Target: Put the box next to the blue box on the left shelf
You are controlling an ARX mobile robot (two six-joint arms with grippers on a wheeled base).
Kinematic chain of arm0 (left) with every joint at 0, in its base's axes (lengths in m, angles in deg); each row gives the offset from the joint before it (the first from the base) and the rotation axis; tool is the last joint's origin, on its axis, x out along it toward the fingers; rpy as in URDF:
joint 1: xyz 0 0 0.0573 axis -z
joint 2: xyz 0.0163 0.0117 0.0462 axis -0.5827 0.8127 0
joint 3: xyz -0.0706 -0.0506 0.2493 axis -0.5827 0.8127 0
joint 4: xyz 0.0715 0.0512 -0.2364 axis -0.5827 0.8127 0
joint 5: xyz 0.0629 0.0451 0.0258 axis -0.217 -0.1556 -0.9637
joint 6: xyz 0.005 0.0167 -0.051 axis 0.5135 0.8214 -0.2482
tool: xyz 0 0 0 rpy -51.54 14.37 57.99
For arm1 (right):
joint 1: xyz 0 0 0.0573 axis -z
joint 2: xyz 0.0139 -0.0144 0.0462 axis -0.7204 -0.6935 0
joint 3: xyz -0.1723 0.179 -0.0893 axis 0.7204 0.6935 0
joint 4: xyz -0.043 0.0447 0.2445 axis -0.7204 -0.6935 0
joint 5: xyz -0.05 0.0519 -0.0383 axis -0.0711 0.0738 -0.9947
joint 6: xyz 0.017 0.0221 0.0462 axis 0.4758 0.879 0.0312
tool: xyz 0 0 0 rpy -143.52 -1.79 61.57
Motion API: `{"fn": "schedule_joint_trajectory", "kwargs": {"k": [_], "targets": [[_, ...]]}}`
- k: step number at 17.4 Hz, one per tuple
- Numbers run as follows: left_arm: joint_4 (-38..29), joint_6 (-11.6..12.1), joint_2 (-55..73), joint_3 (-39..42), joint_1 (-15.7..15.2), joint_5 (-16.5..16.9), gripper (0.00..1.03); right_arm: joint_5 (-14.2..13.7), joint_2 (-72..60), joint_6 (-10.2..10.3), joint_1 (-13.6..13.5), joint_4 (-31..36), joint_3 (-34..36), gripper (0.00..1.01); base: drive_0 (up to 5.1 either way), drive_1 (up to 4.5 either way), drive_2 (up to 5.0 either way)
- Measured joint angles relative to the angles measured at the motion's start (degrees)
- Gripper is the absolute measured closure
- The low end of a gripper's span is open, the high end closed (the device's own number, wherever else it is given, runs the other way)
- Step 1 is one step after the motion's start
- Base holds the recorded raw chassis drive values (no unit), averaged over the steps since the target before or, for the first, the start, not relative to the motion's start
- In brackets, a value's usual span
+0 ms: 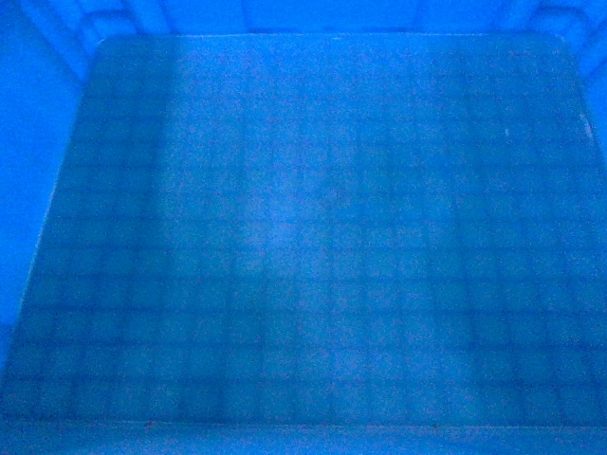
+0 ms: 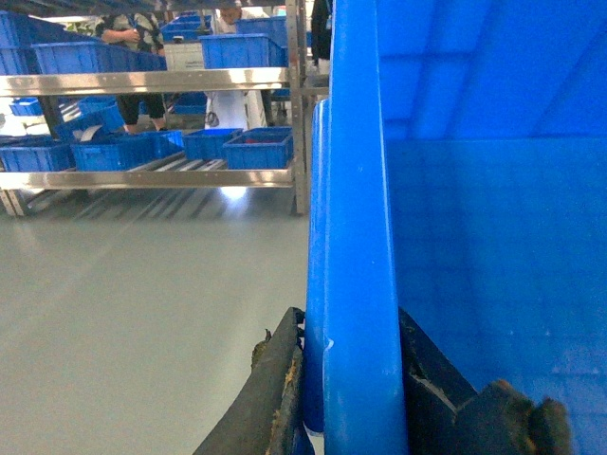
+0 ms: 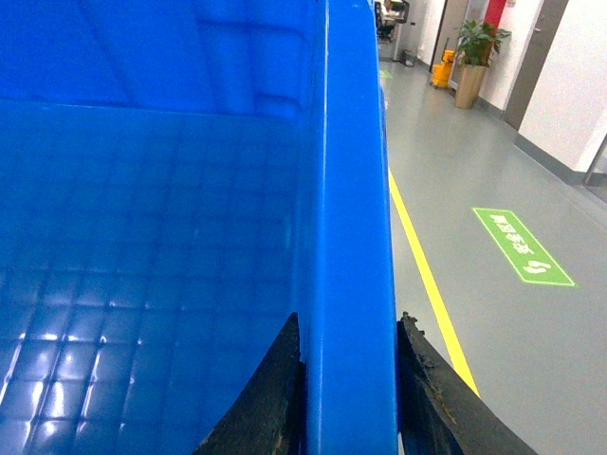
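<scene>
The box (image 1: 322, 237) fills the whole head view, showing only its bright-blue gridded floor and inner walls. My left gripper (image 2: 351, 327) is shut on the box's left rim (image 2: 356, 190), one finger outside the wall and one inside. My right gripper (image 3: 349, 327) is shut on the right rim (image 3: 351, 171) in the same way. In the left wrist view, a metal shelf rack (image 2: 142, 178) stands across the floor to the left, carrying several blue boxes (image 2: 256, 147). The box is held above the floor, away from that rack.
Grey floor (image 2: 142, 303) lies between the held box and the rack. People (image 2: 123, 33) stand behind the rack. On the right side run a yellow floor line (image 3: 427, 275) and a green floor sign (image 3: 524, 246), with a potted plant (image 3: 474, 47) and a white wall beyond.
</scene>
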State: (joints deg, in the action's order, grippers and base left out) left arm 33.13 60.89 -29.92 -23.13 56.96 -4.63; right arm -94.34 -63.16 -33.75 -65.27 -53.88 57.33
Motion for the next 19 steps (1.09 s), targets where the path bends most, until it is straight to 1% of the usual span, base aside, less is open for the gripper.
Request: {"fn": "schedule_joint_trajectory", "kwargs": {"k": [19], "targets": [[0.0,0.0,0.1,0.0,0.0,-0.1,0.83,0.0,0.0,-0.1,0.0,0.0,0.0,0.80,0.0,4.28,-4.3]]}}
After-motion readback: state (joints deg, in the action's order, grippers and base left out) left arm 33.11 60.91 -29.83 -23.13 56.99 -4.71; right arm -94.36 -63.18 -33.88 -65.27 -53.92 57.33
